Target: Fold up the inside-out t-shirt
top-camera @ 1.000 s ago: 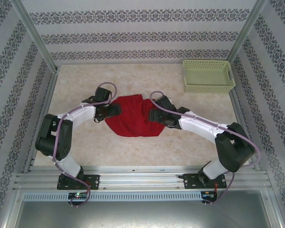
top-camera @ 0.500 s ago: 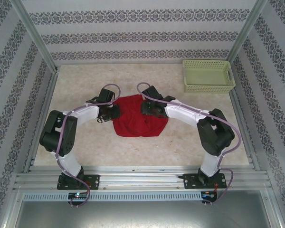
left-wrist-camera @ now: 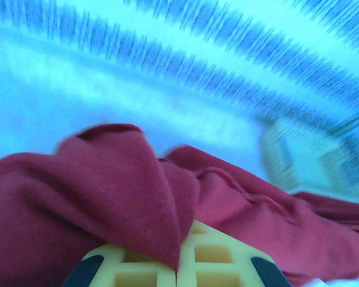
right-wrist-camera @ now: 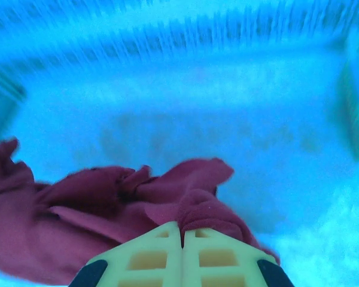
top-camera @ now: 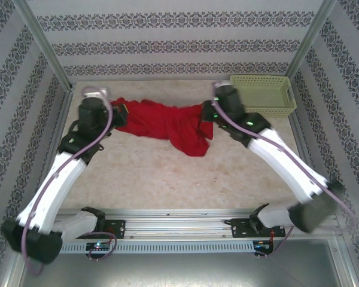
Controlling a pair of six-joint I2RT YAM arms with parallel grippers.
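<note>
- The inside-out t-shirt (top-camera: 161, 122) is stretched into a long red band across the far half of the table (top-camera: 167, 179), with a loose fold hanging down towards the right end.
- Left gripper (top-camera: 121, 112) has the shirt's left end. In the wrist view its yellow fingers meet with red cloth draped between and over them: clamped on fabric.
- Right gripper (top-camera: 207, 115) has the other end, just left of the pale green basket (top-camera: 269, 95). Its fingers are pressed together too, with a bunched wad of shirt pinched at the tips.
- This looks like the spread-out step: both arms pull apart to open the garment before any fold.
- Next, I'd judge, the shirt needs laying down flat and smoothing, with that hanging fold sorted out. The basket sits close to the right arm, so watch for a snag.
- Compared with a second ago: the shirt was a compact heap mid-table with both arms tucked beside it. Now the arms reach far out and the cloth is drawn wide and further back.
</note>
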